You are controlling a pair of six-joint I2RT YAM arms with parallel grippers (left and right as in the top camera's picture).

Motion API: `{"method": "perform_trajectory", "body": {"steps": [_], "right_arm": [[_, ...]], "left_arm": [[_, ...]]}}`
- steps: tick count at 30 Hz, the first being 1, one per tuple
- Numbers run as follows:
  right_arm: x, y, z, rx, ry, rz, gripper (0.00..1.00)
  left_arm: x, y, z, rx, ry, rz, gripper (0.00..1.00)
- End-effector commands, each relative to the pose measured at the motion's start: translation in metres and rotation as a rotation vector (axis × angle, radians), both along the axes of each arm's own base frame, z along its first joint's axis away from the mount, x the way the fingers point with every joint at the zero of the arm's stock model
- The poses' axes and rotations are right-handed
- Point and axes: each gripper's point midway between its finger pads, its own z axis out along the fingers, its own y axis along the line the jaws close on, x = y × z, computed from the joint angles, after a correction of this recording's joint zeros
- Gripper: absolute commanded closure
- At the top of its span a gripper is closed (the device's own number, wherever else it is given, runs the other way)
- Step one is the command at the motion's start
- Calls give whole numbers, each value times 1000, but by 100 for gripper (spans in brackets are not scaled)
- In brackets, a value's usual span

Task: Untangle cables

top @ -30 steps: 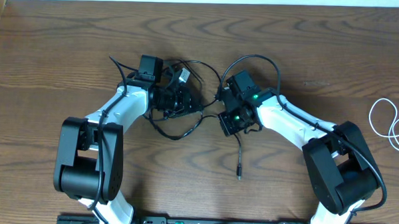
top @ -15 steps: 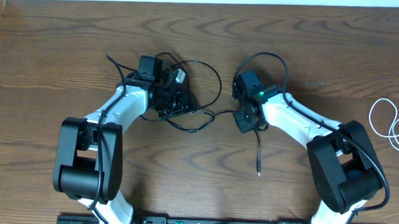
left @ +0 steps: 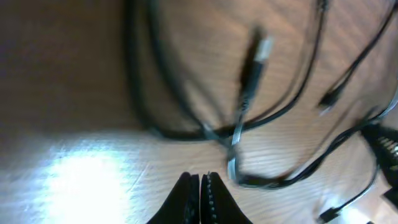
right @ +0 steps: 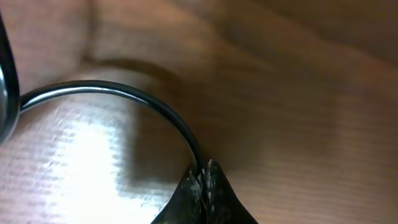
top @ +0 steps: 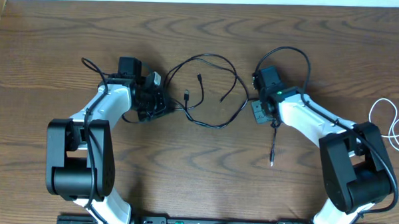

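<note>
My left arm [top: 110, 103] and right arm [top: 306, 117] reach forward, elbows out, wrists turned inward, my left gripper [left: 200, 186] all but closed, my right gripper [right: 204, 177] pinched on the cable [right: 124, 92].

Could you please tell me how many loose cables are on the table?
2. The black cable sprawls in loops at the centre of the overhead view. The white cable lies coiled at the right edge, partly cut off. The overlapping black strands might hide another.

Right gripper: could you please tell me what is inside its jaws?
The right gripper is shut on the black cable, which curves away across the table. The pinched part is covered by its fingers.
</note>
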Motion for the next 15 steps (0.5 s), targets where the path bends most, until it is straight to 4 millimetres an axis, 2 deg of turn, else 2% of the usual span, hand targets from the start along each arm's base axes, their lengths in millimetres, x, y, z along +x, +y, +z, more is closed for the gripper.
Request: {"method": "perform_trajectory", "body": {"steps": [1,5,8,10,12,15], "right_arm": [[-28,23,-24,157,130,67,99],[-40,55,-19,318,183,201,99],[-57,93,-2,541,225,366,99],[-67,111,11,666,242,447,99],[-71,120,19,737,254,473,99],[-73,125,24,775,255,486,99]], "left_arm": [[-12,-6,-5,-7,43,-30,83],[-18,-18,-5,-12,78,-22,64],[-17,-26,-5,-28,131,66,51],[-12,-34,-1,-64,136,96,46],[-7,-47,7,-133,130,104,41],[2,-67,21,-240,102,91,40]]}}
